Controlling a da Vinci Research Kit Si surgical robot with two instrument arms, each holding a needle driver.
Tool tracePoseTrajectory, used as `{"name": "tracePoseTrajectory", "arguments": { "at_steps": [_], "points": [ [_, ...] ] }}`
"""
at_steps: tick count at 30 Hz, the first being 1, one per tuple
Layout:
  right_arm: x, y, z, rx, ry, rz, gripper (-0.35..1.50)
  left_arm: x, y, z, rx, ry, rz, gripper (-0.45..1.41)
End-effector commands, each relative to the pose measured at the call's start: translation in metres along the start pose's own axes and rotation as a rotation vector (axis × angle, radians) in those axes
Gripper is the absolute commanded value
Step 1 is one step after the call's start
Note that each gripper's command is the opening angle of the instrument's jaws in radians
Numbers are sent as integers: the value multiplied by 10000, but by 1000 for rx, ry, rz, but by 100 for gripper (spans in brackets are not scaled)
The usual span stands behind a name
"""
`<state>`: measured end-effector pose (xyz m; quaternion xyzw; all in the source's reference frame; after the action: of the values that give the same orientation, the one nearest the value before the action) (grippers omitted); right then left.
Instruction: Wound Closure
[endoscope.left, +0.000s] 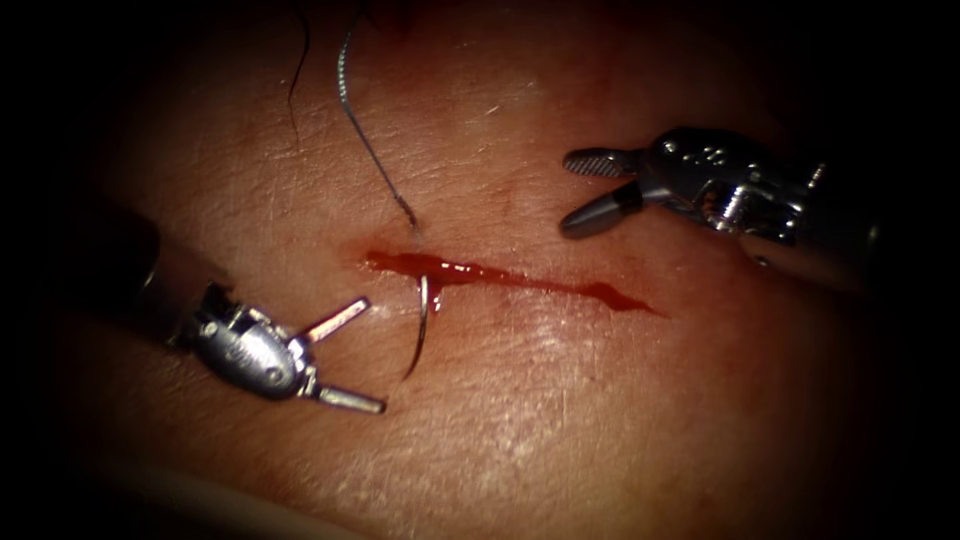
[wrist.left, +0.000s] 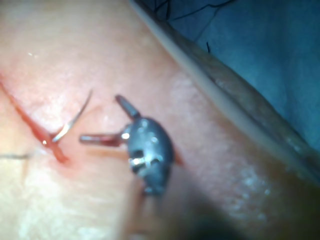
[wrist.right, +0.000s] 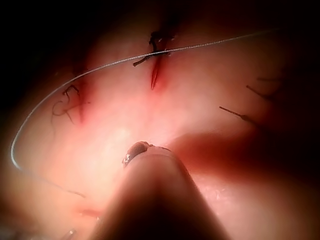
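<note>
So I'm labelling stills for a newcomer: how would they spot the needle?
Find the red cut across the tissue. At its left end a thin curved needle stands in it, arcing toward the open left tool; unlike the thread, it is metallic and held by neither tool.

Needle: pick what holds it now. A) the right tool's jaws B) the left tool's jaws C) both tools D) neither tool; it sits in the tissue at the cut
D: the needle stands in the tissue at the cut, while the left tool and right tool are open and hold nothing.
</note>
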<state>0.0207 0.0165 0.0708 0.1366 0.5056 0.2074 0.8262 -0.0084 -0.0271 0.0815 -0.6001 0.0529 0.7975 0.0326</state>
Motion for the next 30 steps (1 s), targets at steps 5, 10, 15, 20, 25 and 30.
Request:
{"name": "tracePoseTrajectory", "arguments": {
  "at_steps": [5,10,15,20,25,30],
  "points": [
    [-4,-2,11,-3,3,1,131,-3,10,7,11,-12,0,104],
    [-6,-4,13,-6,2,0,131,2,14,16,47,-43,-5,88],
    [-8,-6,14,-8,2,-2,131,6,15,21,53,-102,18,84],
    [-9,-7,15,-9,1,-3,131,6,16,25,53,-120,40,84],
    [-11,-9,16,-11,1,-5,131,10,18,32,56,-126,43,84],
    [-11,-10,16,-12,1,-5,131,12,20,39,48,-121,53,84]
  ]
}}
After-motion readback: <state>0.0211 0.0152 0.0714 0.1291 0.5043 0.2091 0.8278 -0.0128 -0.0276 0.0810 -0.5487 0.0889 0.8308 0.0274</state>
